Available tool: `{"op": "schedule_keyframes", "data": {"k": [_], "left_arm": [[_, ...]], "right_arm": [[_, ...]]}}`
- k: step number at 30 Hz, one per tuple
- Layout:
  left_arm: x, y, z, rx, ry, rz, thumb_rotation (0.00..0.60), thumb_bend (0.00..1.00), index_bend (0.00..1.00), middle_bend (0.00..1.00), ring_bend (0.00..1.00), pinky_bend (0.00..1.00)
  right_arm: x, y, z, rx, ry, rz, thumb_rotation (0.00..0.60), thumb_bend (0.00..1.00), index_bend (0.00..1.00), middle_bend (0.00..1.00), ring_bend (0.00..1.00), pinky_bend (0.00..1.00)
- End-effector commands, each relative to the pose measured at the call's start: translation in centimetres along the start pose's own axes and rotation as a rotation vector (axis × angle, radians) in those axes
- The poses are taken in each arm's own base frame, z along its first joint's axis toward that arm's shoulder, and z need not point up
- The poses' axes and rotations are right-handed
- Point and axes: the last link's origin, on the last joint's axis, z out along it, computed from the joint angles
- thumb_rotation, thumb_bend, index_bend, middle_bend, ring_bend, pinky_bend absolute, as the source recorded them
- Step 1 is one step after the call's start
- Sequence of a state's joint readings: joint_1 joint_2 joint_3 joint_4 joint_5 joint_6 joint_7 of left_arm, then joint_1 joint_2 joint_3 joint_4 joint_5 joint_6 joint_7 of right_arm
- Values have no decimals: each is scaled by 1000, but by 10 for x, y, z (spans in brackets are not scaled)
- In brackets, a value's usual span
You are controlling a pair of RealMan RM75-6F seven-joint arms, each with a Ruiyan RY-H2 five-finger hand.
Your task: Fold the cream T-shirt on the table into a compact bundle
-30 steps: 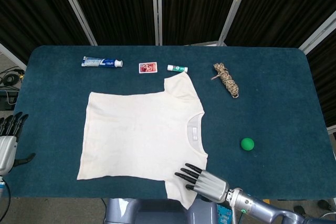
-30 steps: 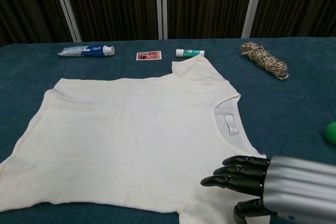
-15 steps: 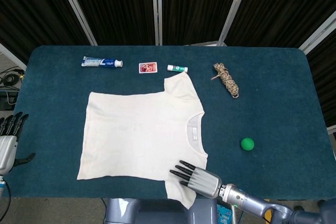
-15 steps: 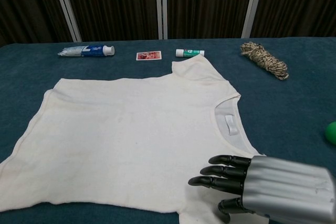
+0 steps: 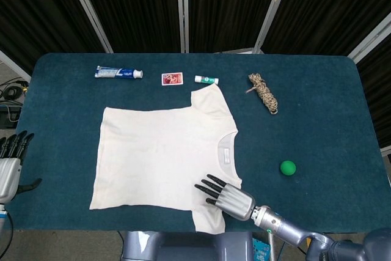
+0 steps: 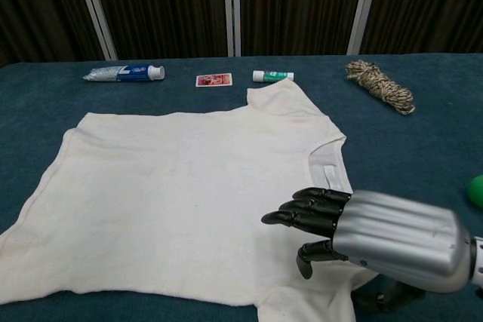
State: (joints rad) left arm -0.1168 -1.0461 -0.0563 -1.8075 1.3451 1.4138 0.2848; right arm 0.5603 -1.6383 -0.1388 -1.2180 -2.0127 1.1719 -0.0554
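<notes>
The cream T-shirt (image 5: 162, 160) lies flat on the blue table (image 5: 317, 126), collar toward the right and hem toward the left. In the chest view the shirt (image 6: 173, 179) fills the middle of the table. My right hand (image 5: 225, 195) hovers over the shirt's near sleeve beside the collar, fingers stretched toward the shirt's body and holding the sleeve's edge against the thumb. In the chest view that hand (image 6: 362, 233) hangs just above the cloth with its thumb tucked below. My left hand (image 5: 10, 164) stays off the table's left edge, fingers spread and empty.
Along the far edge lie a toothpaste tube (image 5: 118, 73), a small red card (image 5: 171, 79) and a white-green stick (image 5: 206, 79). A coil of rope (image 5: 264, 93) sits at the back right. A green ball (image 5: 288, 167) rests right of the collar.
My right hand has moved forward and leftward from the near edge, now further over the near sleeve. The shirt's near sleeve has been drawn in; the left hand has not moved.
</notes>
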Motion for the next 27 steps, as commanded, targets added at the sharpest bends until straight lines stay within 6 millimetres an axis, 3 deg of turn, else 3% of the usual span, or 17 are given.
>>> {"op": "schedule_keyframes", "data": {"k": [1, 12, 15, 17, 19, 21, 27], "left_arm": [[0, 0, 0, -1, -1, 1, 600, 0, 0, 0, 0, 0], [-2, 3, 0, -29, -9, -14, 600, 0, 0, 0, 0, 0], [-10, 19, -1, -157, -59, -79, 600, 1, 2, 0, 0, 0], [-15, 24, -2, -245, -99, -110, 600, 15, 64, 0, 0, 0], [-23, 28, -1, -324, -118, -120, 600, 49, 226, 0, 0, 0], [-32, 32, 1, -375, -123, -122, 600, 88, 328, 0, 0, 0], [-67, 41, -1, -516, -190, -101, 600, 248, 436, 0, 0, 0]], "right_arm": [[0, 0, -1, 0, -2, 20, 600, 289, 441, 33, 0, 0], [-2, 3, -3, -17, 6, 54, 600, 430, 596, 66, 0, 0], [0, 4, -4, -27, 24, 89, 600, 432, 617, 81, 0, 0], [0, 5, -5, -25, 29, 94, 600, 432, 638, 89, 0, 0], [0, 6, -5, -22, 34, 96, 600, 432, 656, 97, 0, 0], [1, 6, -6, -20, 38, 95, 600, 432, 660, 100, 0, 0], [4, 8, -7, -23, 38, 88, 600, 432, 672, 113, 0, 0]]}}
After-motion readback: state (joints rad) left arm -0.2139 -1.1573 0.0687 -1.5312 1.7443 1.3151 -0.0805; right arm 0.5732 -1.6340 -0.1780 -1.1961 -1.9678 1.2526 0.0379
